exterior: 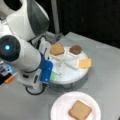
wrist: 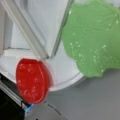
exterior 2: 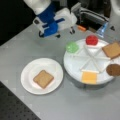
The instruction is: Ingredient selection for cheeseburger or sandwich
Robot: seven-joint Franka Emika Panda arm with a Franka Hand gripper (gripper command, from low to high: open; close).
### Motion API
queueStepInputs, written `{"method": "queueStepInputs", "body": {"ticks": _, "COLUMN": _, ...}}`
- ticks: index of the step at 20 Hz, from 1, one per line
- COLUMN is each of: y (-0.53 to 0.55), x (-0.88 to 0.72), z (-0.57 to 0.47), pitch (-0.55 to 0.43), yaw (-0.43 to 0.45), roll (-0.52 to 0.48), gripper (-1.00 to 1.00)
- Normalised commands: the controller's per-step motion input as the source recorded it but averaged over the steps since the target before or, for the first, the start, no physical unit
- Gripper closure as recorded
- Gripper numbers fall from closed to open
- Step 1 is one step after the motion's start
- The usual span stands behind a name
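Note:
One toast square (exterior 2: pixel 43 78) (exterior: pixel 80 110) lies alone on the white paper plate (exterior 2: pixel 26 72) (exterior: pixel 60 100); it is all there is of the sandwich. The other ingredients sit in the divided white tray (exterior 2: pixel 75 72) (exterior: pixel 67 77): a green disc (exterior 2: pixel 72 47) (wrist: pixel 93 37), a red disc (exterior 2: pixel 91 40) (wrist: pixel 32 80) and a second toast square (exterior 2: pixel 111 49) (exterior: pixel 57 49). My gripper (exterior 2: pixel 65 33) hangs open and empty just above the tray's edge by the green disc. Its fingers do not show in the wrist view.
A brown patty (exterior 2: pixel 113 69) (exterior: pixel 75 49) and a yellow-orange cheese square (exterior 2: pixel 89 77) (exterior: pixel 84 63) also lie in the tray. The arm's white body (exterior: pixel 22 50) fills a front view's left. Dark equipment (exterior 2: pixel 92 15) stands behind the tray.

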Motion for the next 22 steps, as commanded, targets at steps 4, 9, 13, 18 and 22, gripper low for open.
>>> {"method": "queueStepInputs", "body": {"ticks": 4, "y": -0.36, "x": 0.42, "z": -0.04, "pitch": 0.282, "yaw": 0.037, "roll": 0.432, "gripper": -1.00}}
{"method": "queueStepInputs", "body": {"ticks": 9, "y": -0.35, "x": 0.32, "z": -0.10, "pitch": 0.201, "yaw": 0.016, "roll": 0.399, "gripper": -1.00}}
{"method": "queueStepInputs", "body": {"ticks": 13, "y": -0.23, "x": 0.12, "z": -0.19, "pitch": 0.044, "yaw": -0.123, "roll": 0.366, "gripper": -1.00}}
{"method": "queueStepInputs", "body": {"ticks": 18, "y": -0.07, "x": -0.11, "z": -0.22, "pitch": -0.177, "yaw": -0.377, "roll": 0.256, "gripper": -1.00}}
{"method": "queueStepInputs", "body": {"ticks": 22, "y": 0.03, "x": -0.24, "z": -0.12, "pitch": -0.216, "yaw": -0.325, "roll": 0.124, "gripper": -1.00}}
